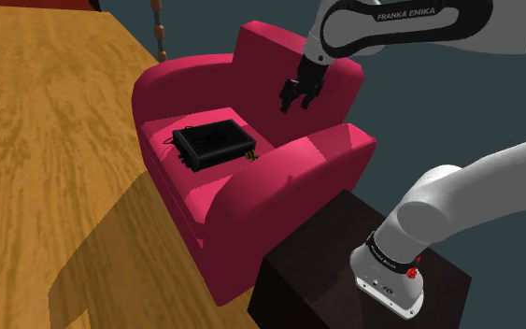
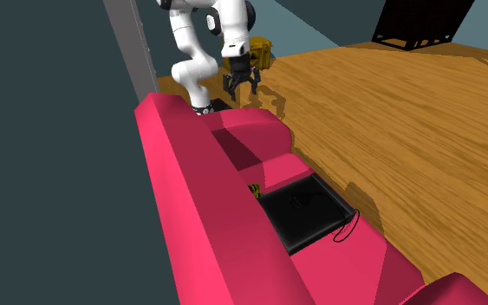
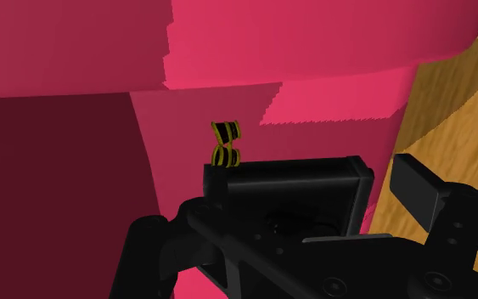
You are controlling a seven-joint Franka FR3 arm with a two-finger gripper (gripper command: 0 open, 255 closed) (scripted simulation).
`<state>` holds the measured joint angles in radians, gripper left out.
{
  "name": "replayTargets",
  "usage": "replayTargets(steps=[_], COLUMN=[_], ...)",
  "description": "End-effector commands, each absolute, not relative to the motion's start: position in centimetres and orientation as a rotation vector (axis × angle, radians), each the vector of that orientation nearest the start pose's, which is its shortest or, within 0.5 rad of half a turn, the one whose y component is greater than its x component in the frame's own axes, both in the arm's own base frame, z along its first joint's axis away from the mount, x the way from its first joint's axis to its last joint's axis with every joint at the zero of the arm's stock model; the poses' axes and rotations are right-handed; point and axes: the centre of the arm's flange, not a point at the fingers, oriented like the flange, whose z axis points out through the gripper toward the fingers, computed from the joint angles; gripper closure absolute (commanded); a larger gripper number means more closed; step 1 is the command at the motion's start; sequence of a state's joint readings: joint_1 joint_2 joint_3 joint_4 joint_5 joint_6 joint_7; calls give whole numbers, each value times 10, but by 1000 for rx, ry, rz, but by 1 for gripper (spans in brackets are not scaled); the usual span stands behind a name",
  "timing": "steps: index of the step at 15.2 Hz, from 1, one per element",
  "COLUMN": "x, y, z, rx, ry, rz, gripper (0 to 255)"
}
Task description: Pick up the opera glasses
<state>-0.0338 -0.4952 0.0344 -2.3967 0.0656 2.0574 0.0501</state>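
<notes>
White arm (image 1: 476, 184) with dark joints, "FRANKA EMIKA" lettering (image 1: 403, 13) on 1 link, all-black 2-finger gripper (image 1: 295, 106).

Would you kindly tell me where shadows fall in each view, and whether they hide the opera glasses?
Shoulder view: the armchair darkens the wooden floor; second exterior view: a dark patch lies on the armrest; wrist view: jagged-edged shade crosses the armchair, the opera glasses unhidden.

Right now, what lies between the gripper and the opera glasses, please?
Shoulder view: the stretch from gripper to opera glasses is bare, only red armchair showing behind it; the black box sits beside the glasses.
</notes>
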Motion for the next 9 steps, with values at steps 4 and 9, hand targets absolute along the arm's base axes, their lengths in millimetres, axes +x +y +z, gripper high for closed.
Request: replayTargets(steps=[4, 9], x=[455, 492], y=[-6, -16], z=[455, 400], rx=[-3085, -3087], ry=[132, 143], rz=[-208, -175], gripper=[0, 0])
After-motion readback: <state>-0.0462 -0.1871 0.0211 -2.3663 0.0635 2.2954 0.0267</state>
